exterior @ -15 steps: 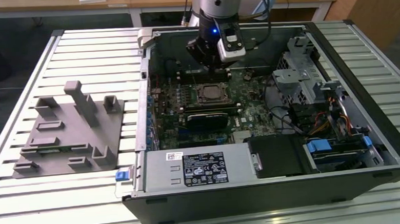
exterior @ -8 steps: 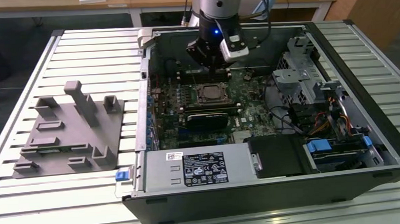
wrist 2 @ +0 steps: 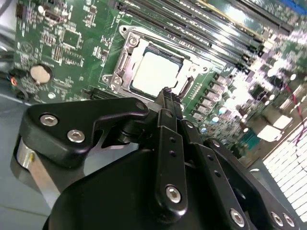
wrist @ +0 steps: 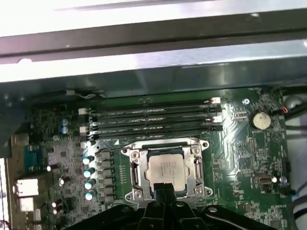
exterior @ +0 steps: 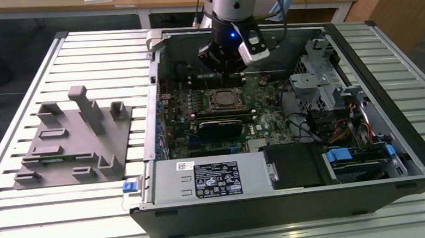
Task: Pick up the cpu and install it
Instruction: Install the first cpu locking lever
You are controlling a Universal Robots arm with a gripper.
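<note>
First wrist view: cpu [wrist: 166, 166] seated in socket [wrist: 166, 168]; jaws clenched, empty, above. Risk: descending tips scratching it.

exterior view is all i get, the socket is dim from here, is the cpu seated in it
Observer: Yes. In the first wrist view the cpu lies flat inside the socket frame, pale top up.
Operator: is the claw holding anything
Observer: No. In the second wrist view the claw is shut with nothing in it, its tip by one edge of the cpu.
Operator: touching it
Observer: I cannot tell from either wrist view.
</note>
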